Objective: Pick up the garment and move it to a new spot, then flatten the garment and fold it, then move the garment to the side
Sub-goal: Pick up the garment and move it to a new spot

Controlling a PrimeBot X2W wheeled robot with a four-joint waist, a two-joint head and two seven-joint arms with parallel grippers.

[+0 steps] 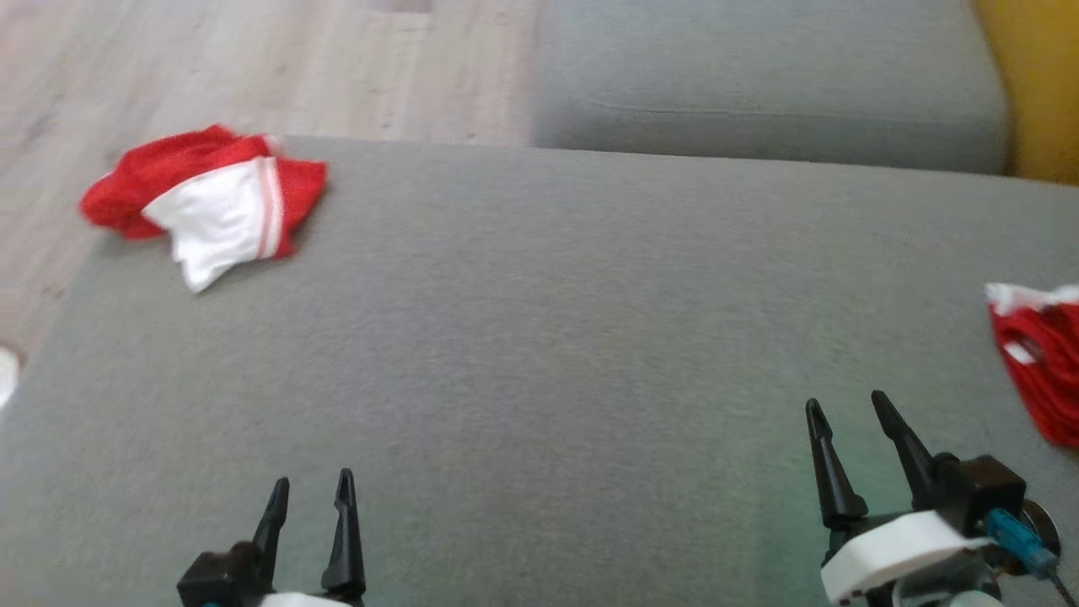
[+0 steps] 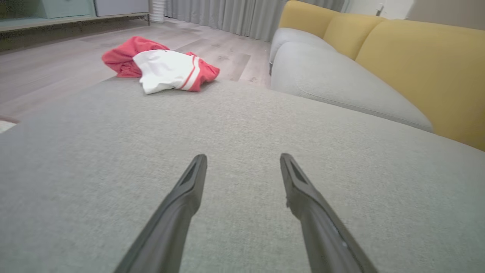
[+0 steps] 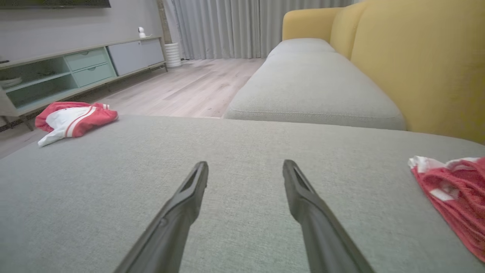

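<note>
Toward the upper left of the frame, the crumpled garment [image 1: 215, 202] is lying at a corner of the grey cushion [image 1: 539, 337], well ahead of the nearer left gripper [image 1: 314, 477]; it and the right gripper [image 1: 845, 399] are holding their fingers apart, empty.

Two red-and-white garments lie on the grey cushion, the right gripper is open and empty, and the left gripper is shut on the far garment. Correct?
No. The left gripper is open and empty over the grey cushion, apart from the far garment at the cushion's far left corner; the left wrist view shows it. The rest holds: second garment at the right edge, right gripper open and empty.
</note>
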